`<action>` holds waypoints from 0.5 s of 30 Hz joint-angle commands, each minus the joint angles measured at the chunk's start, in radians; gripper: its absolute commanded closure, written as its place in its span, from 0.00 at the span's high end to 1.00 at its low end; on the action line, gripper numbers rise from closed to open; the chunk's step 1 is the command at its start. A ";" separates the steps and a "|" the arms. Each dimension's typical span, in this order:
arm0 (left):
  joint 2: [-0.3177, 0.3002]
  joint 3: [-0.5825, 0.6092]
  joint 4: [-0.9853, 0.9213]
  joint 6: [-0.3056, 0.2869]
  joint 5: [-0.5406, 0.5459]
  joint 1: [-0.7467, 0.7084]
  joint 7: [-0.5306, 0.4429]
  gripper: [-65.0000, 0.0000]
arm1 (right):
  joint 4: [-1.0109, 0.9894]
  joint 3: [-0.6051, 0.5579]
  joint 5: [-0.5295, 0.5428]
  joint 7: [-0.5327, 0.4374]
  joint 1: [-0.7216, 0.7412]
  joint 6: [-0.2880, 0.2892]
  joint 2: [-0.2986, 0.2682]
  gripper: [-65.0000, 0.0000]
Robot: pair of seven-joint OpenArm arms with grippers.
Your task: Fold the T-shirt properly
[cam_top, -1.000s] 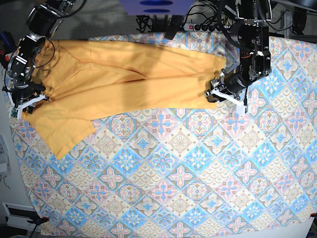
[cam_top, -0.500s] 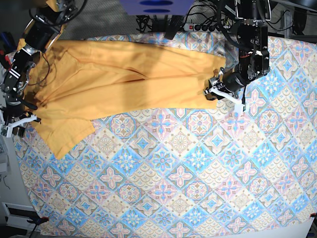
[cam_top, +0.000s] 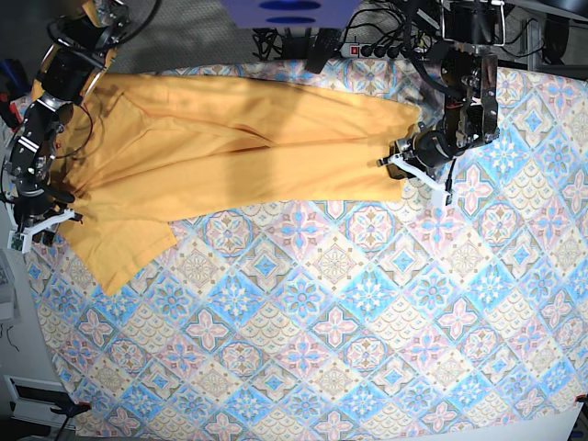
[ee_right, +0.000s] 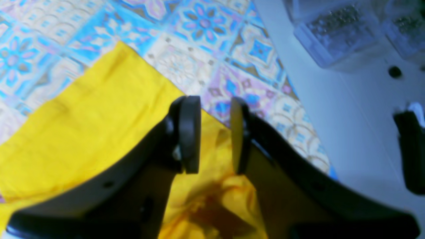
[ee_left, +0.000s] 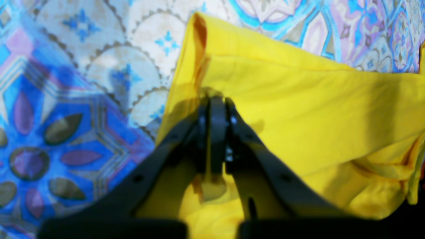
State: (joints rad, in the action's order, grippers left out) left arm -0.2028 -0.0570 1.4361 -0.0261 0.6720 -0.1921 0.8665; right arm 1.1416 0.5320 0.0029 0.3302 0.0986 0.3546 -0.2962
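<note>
My left hand (ee_left: 215,132) is clenched on a raised fold at the T-shirt (cam_top: 230,147) edge, while my right hand (ee_right: 215,132) hangs with its pads parted over the shirt's other end, seemingly gripping nothing. Base view shows the shirt spread along the far side of the patterned tablecloth (cam_top: 367,322) on the worktop. Only the right wrist view shows clear boxes (ee_right: 335,36) on the pale surface beyond, though blurred.

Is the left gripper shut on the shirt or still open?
Shut on it. In the left wrist view the left gripper has its jaws pressed together, pinching a raised edge of the T-shirt.
</note>
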 commanded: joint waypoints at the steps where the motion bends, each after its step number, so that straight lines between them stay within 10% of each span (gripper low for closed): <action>1: -0.022 -0.001 -0.010 0.035 -0.056 -0.013 0.035 0.00 | 0.019 0.004 0.007 -0.024 0.019 -0.001 -0.019 0.24; 15: -0.139 -0.126 -0.059 0.033 -0.054 -0.093 0.032 0.00 | 0.021 0.006 0.007 -0.019 0.017 -0.001 -0.019 0.24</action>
State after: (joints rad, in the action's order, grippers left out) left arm -0.3107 -0.1684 1.3994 -0.0772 0.7452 -0.2607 0.8562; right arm 1.1416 0.5320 0.0029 0.3374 0.0994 0.3550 -0.2958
